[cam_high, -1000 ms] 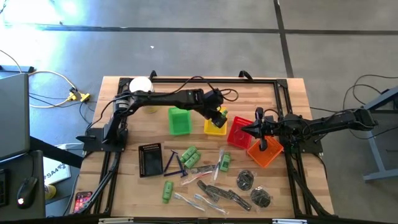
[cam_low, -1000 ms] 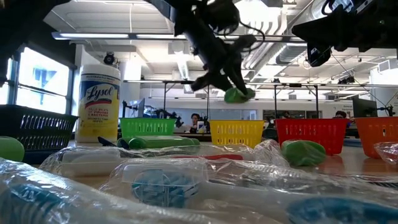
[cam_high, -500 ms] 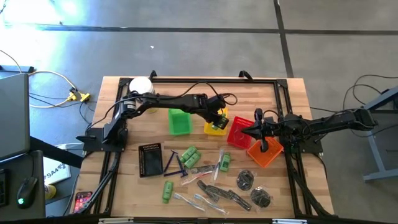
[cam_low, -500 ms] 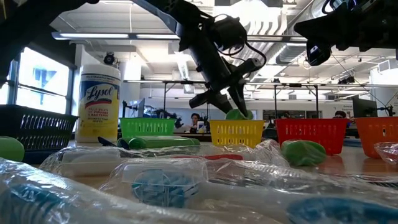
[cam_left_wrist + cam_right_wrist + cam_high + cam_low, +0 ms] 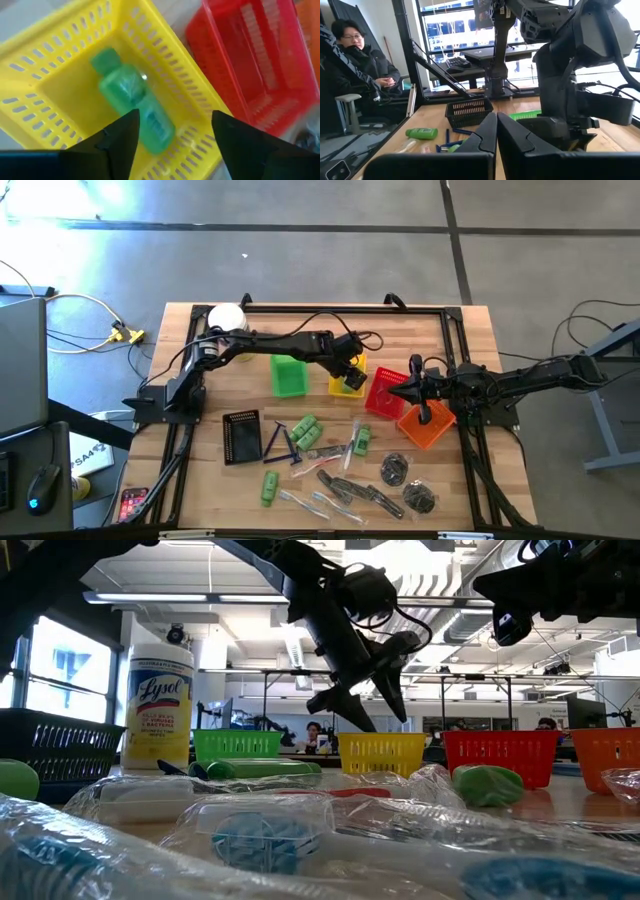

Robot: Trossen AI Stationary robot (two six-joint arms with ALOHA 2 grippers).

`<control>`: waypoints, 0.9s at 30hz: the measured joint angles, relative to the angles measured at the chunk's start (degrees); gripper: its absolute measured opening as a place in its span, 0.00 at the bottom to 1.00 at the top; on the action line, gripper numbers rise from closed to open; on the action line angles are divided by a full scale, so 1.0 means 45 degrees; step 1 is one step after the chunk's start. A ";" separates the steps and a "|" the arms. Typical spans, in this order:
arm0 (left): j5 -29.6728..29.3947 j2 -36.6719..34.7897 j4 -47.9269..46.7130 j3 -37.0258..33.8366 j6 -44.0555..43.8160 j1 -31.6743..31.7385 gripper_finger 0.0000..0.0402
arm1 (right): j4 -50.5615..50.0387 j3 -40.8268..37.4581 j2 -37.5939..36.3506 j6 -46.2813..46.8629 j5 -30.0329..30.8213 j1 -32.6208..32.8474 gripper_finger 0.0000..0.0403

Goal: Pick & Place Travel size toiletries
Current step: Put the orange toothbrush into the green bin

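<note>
Jaws of left gripper (image 5: 172,132) spread wide above yellow basket (image 5: 60,45), green bottle (image 5: 132,100) lying inside (untouched), right gripper (image 5: 412,388) closed, over red basket (image 5: 384,392).

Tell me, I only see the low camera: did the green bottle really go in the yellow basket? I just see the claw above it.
Observer: Yes. The left wrist camera shows the green bottle lying on the floor of the yellow basket.
Operator: Is the claw still pinching it?
Observer: No. The left gripper is open above the bottle, not touching it.
Operator: Where is the other arm?
Observer: From above, the right gripper waits shut over the red basket and orange basket.
</note>
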 joint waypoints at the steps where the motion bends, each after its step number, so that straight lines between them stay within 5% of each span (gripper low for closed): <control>1: 0.0308 -0.0064 -0.0096 0.0000 0.0215 0.0000 0.62 | 0.0002 0.0000 0.0000 0.0005 0.0000 0.0000 0.01; 5: 0.1268 -0.1025 -0.0795 0.0000 0.1695 -0.0004 0.64 | 0.0005 0.0000 0.0000 0.0053 -0.0005 0.0000 0.01; 8: 0.0570 -0.2548 -0.1952 0.0000 0.3290 -0.0290 0.58 | -0.0005 0.0000 0.0002 0.0053 -0.0005 0.0000 0.01; 16: -0.3144 -0.8099 -0.4483 -0.0211 0.7885 -0.2132 0.08 | -0.0116 0.0000 0.0000 -0.0014 -0.0005 0.0000 0.01; 18: -0.3744 -0.9479 -0.4475 -0.0715 0.8420 -0.2622 0.03 | -0.0119 0.0000 0.0005 -0.0022 -0.0005 0.0000 0.01; 23: -0.5999 -1.2970 -0.4381 -0.3493 0.7775 -0.3500 0.01 | -0.0117 0.0000 0.0000 -0.0044 0.0024 0.0000 0.01; 27: -0.6744 -1.6301 -0.2401 -0.7885 0.6353 -0.4237 0.00 | -0.0162 0.0000 0.0001 -0.0044 0.0032 0.0000 0.01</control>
